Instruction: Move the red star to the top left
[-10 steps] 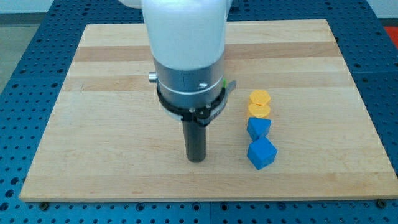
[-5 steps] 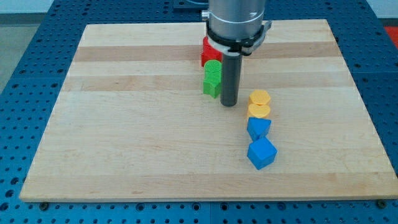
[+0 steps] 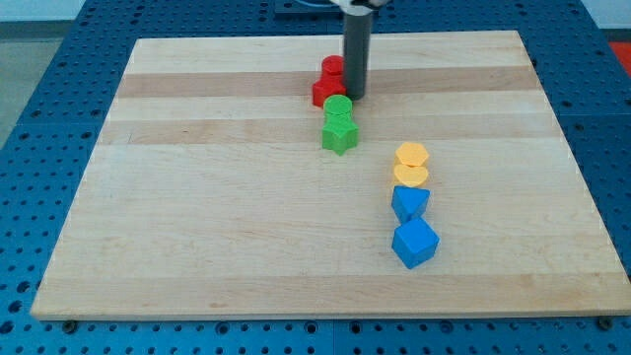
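The dark rod stands near the view's top centre, and my tip [image 3: 355,95] rests on the board right against the right side of the red blocks. Two red blocks sit there: one [image 3: 332,68] behind and one [image 3: 326,93] in front; which one is the star I cannot tell. Just below them are a green round block [image 3: 338,106] and a green star-like block [image 3: 339,135].
The wooden board [image 3: 197,197] lies on a blue perforated table. At the view's right centre, a column holds two yellow blocks [image 3: 411,156] [image 3: 411,176], a blue block [image 3: 410,203] and a blue cube-like block [image 3: 414,243].
The rod moved from the board's lower centre toward the view's top, passing right of the green blocks; my tip now sits beside the red blocks. Only the front red block has visibly moved, slightly left.
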Controlling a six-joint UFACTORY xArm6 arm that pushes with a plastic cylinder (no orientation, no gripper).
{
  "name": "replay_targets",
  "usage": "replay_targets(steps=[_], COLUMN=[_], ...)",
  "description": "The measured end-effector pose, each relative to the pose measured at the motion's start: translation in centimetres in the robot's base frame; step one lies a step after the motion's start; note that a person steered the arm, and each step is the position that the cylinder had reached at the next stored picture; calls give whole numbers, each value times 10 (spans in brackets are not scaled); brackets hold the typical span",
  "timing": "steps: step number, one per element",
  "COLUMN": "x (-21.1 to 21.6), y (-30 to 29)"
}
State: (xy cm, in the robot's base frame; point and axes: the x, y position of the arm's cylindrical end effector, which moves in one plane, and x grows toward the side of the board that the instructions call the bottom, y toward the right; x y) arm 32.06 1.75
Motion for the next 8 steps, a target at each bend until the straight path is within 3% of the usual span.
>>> replay_targets(steps=[8], x=[31], y=[-142])
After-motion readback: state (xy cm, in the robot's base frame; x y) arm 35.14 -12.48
